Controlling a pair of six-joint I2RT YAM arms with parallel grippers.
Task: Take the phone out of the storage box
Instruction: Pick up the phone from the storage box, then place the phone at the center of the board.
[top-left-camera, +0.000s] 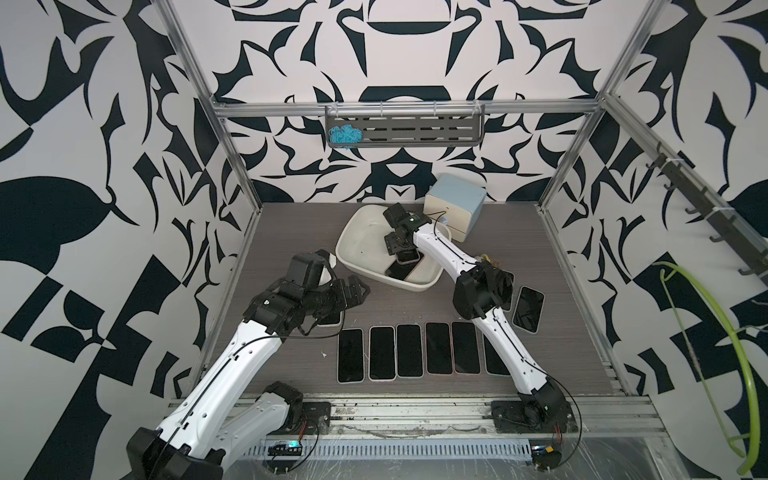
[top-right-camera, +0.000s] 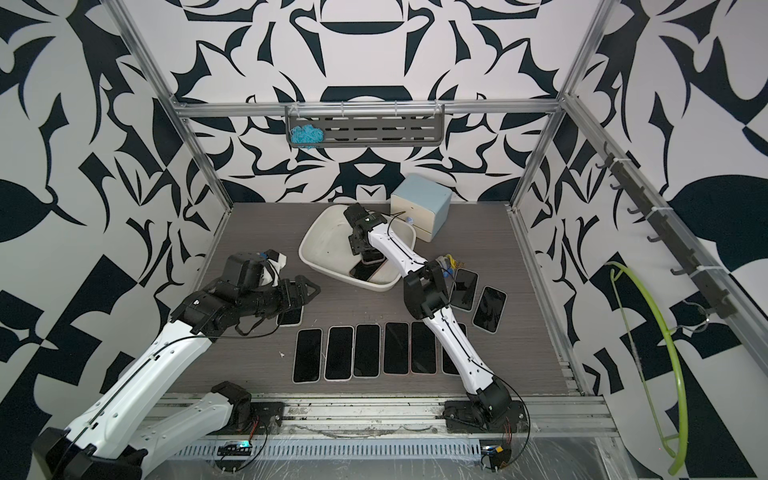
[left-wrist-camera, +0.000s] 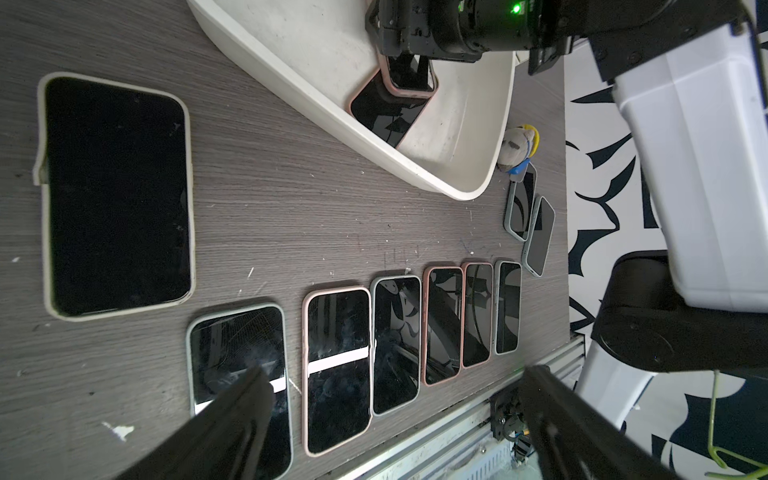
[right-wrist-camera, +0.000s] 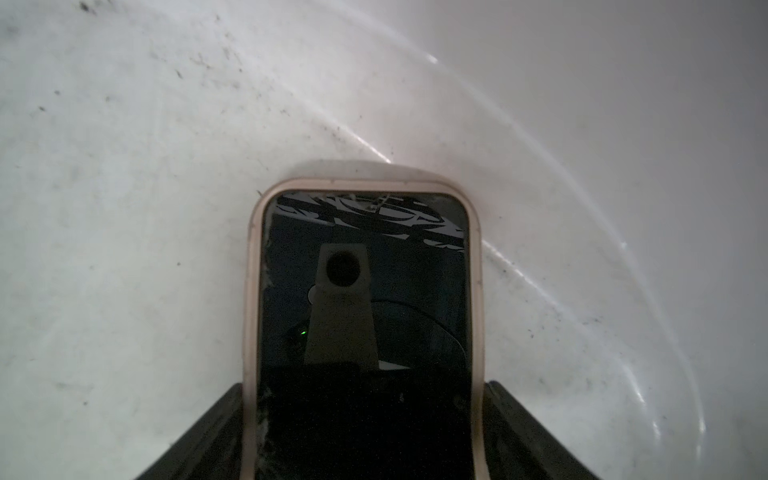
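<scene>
Right tool (right-wrist-camera: 365, 388) straddles the phone (right-wrist-camera: 365, 282), fingers at or almost at its long edges; I cannot tell if it pinches yet. The phone lies in the box (top-left-camera: 347, 239), partly over a second phone (top-left-camera: 399, 272). Left tool (left-wrist-camera: 395, 374) hangs spread above the counter (top-left-camera: 291, 232). Several phones (top-left-camera: 409, 351) are out already; these two remain.

seemingly pink-cased phone (right-wrist-camera: 365, 332) in storage box (top-left-camera: 360, 243)
</scene>
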